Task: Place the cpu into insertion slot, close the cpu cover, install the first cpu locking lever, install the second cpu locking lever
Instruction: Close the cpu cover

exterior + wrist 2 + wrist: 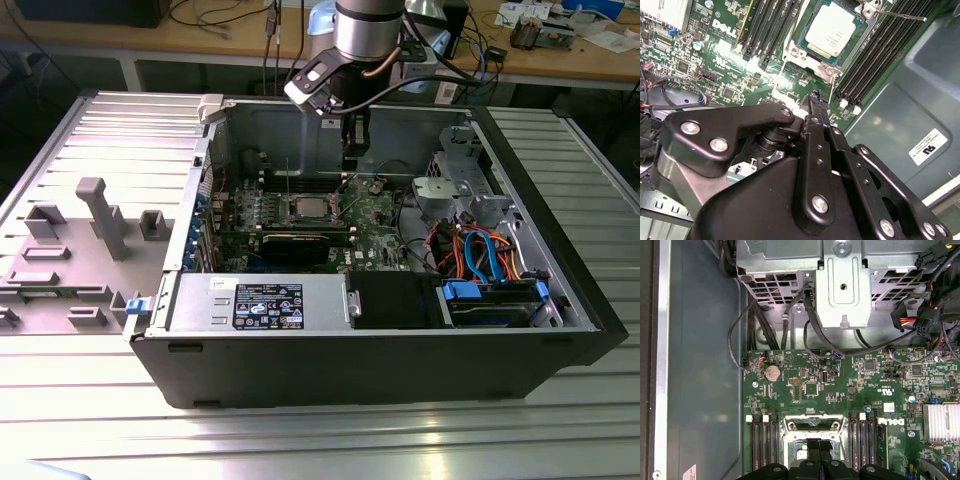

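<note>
Black linkage plates of the claw (816,100) sit closest to the lens in the second wrist view, and its fingers (815,145) meet at the tips with nothing between them, so I read it as pinched narrow and empty. Beyond the tips I see the cpu (832,30), silvery face up, seated in the insertion slot (799,51) on the green motherboard (725,60). The cpu cover (860,39) is open, leaving the top face uncovered. A thin metal lever (900,15) angles away from one corner of the socket across the memory slots (880,55); I cannot tell whether it is latched. In the exterior view the claw hangs inside the open computer case (590,310), above the board and toward the exterior view's right of the cpu, apart from it. In the first wrist view the closed tips overlap the near edge of the socket frame, with a coin cell (772,372) and a metal drive cage (842,285) farther off. The case rests on a ribbed metal bench (300,440).
</note>
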You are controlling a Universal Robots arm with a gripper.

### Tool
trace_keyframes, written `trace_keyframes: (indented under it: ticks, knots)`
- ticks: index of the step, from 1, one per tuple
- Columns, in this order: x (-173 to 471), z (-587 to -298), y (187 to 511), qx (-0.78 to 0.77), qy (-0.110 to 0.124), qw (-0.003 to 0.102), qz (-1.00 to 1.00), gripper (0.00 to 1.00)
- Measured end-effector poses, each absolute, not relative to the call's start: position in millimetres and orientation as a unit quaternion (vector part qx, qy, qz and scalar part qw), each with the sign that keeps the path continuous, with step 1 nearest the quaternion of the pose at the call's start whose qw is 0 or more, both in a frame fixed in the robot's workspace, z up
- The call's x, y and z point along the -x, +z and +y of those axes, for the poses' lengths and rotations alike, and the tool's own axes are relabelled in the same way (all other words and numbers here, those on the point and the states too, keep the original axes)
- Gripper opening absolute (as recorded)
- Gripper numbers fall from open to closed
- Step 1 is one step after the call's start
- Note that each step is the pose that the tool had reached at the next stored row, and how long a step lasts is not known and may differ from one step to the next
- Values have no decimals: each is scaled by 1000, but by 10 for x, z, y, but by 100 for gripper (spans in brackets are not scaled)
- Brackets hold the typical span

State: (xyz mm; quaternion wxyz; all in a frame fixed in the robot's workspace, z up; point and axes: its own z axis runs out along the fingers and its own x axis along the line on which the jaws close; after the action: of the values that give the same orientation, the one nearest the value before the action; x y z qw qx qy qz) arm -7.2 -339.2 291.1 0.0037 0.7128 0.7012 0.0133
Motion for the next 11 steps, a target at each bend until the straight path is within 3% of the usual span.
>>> trace_keyframes:
  ticks: [11]
  knots:
    - [51, -3392, 2911, -713, 13, 4, 701, 11]
